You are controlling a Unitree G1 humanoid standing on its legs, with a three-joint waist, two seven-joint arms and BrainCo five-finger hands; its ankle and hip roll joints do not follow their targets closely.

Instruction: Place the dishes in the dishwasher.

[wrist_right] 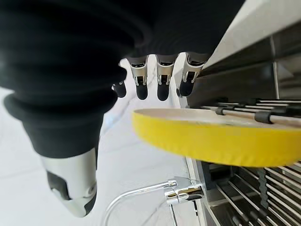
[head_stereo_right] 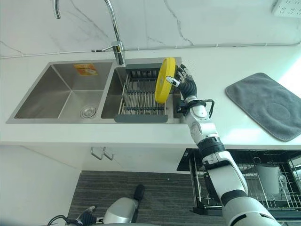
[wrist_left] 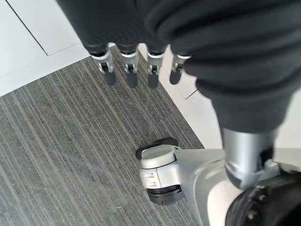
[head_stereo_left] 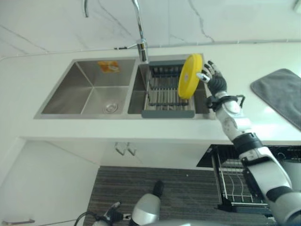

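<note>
A yellow plate (head_stereo_left: 190,76) stands on edge in the grey drying rack (head_stereo_left: 165,89) that fills the right sink basin. My right hand (head_stereo_left: 215,81) is at the plate's right rim, over the basin's right edge. In the right wrist view its fingers (wrist_right: 162,80) hang nearly straight behind the plate (wrist_right: 211,139), and the thumb (wrist_right: 70,195) stays apart on the other side, so the hand is open around the rim. My left hand (wrist_left: 129,66) hangs low over the striped floor with straight fingers and holds nothing.
The dishwasher's wire rack (head_stereo_right: 263,186) is pulled out below the counter at the lower right, with a pale dish (head_stereo_right: 270,176) in it. A grey mat (head_stereo_right: 268,106) lies on the counter to the right. The faucet (head_stereo_right: 115,33) rises behind the sink; the left basin (head_stereo_right: 66,94) is bare.
</note>
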